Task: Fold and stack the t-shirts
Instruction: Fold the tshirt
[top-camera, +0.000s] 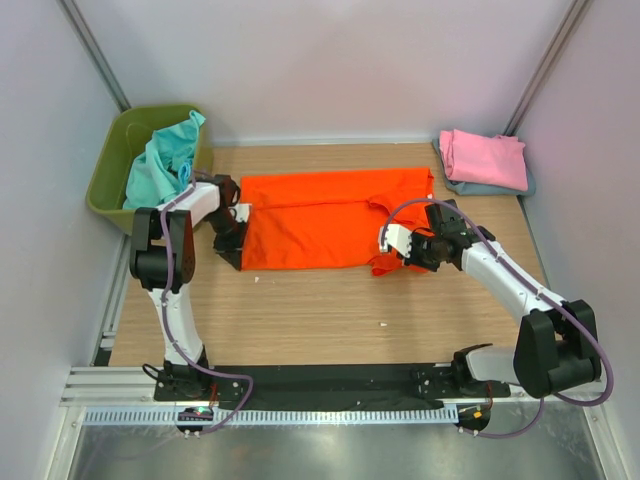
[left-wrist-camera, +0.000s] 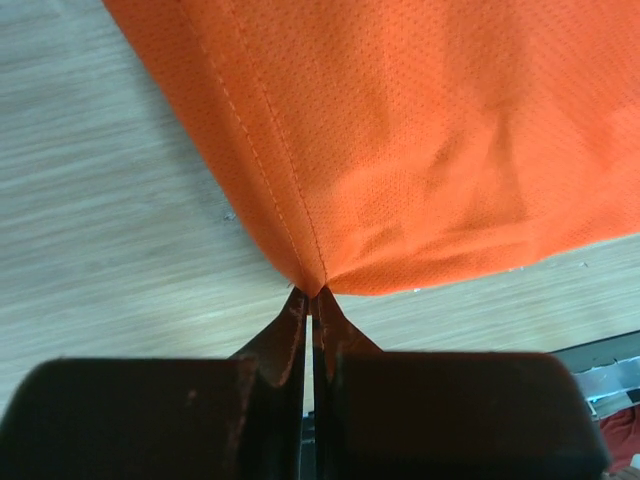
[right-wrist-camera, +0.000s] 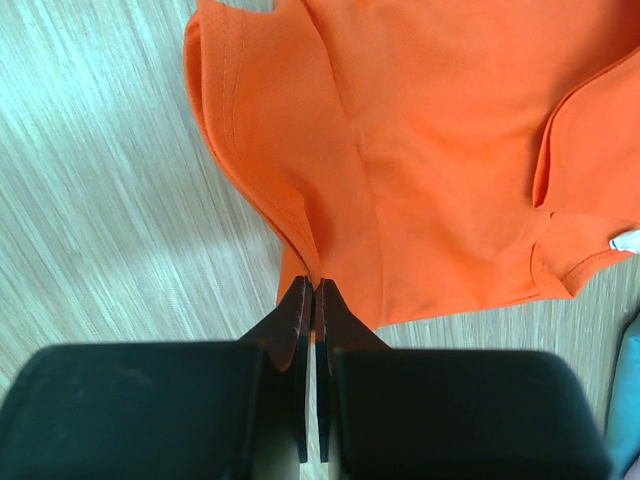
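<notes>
The bright orange t-shirt (top-camera: 330, 215) lies partly folded across the middle of the table. At its left edge my left gripper (top-camera: 237, 232) is shut on a hemmed corner of the cloth (left-wrist-camera: 400, 150), pinched at the fingertips (left-wrist-camera: 310, 293). My right gripper (top-camera: 400, 252) is at the shirt's near right end, shut on a gathered fold by the sleeve (right-wrist-camera: 420, 150), with the tips (right-wrist-camera: 314, 285) nipping it. A folded pink t-shirt (top-camera: 485, 158) rests on a grey-blue one (top-camera: 480, 188) at the back right. Teal t-shirts (top-camera: 165, 165) are heaped in the bin.
The olive-green plastic bin (top-camera: 105, 170) stands at the back left corner, close behind the left arm. Bare wooden tabletop (top-camera: 320, 310) stretches between the orange shirt and the arm bases. White walls close in the table on three sides.
</notes>
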